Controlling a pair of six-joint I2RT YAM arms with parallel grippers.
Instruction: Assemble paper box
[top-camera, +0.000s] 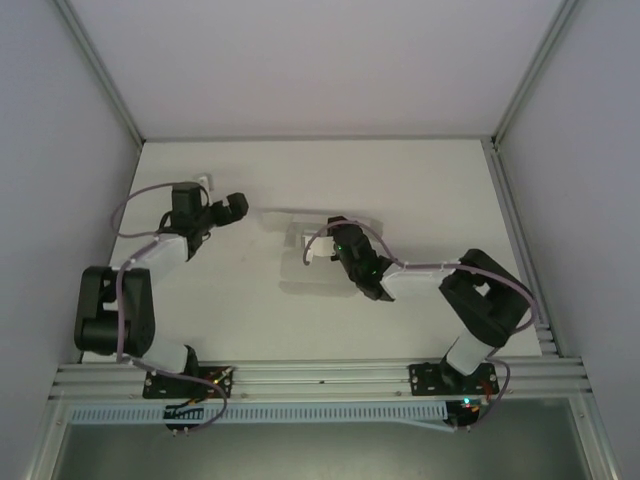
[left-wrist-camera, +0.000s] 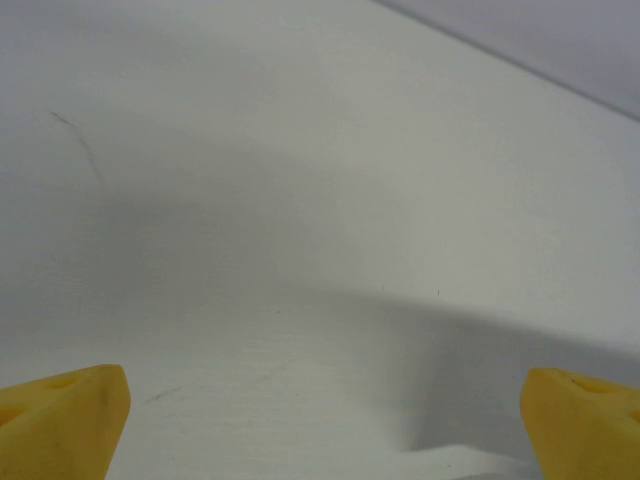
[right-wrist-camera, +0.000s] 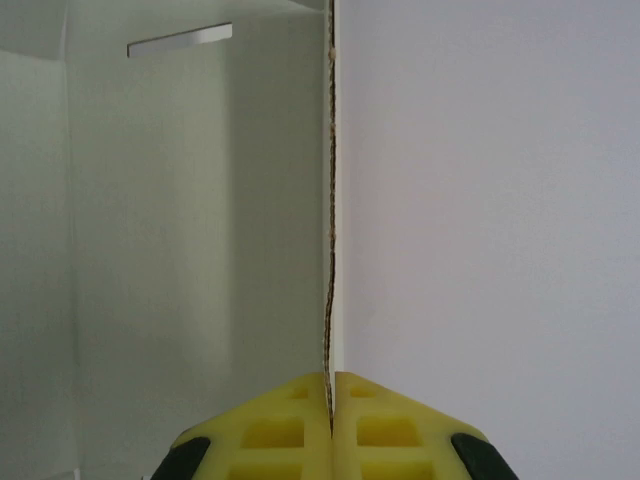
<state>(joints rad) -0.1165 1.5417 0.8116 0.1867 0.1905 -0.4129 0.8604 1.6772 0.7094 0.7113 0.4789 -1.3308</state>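
The paper box (top-camera: 300, 268) sits around the middle of the desk (top-camera: 430, 180), half raised. My right pincer (right-wrist-camera: 331, 395) is clamped tight on the thin edge of one wall, with a slot (right-wrist-camera: 180, 40) showing on the panel beyond. My left pincer (left-wrist-camera: 320, 420) hangs wide, holding nothing, toward the far left corner. For a clean fold, I reckon: swing that wall along its crease, no tugging, and bring the left in to steady the base.

Paper box (right-wrist-camera: 200, 250) edge in right tool (right-wrist-camera: 331, 388)
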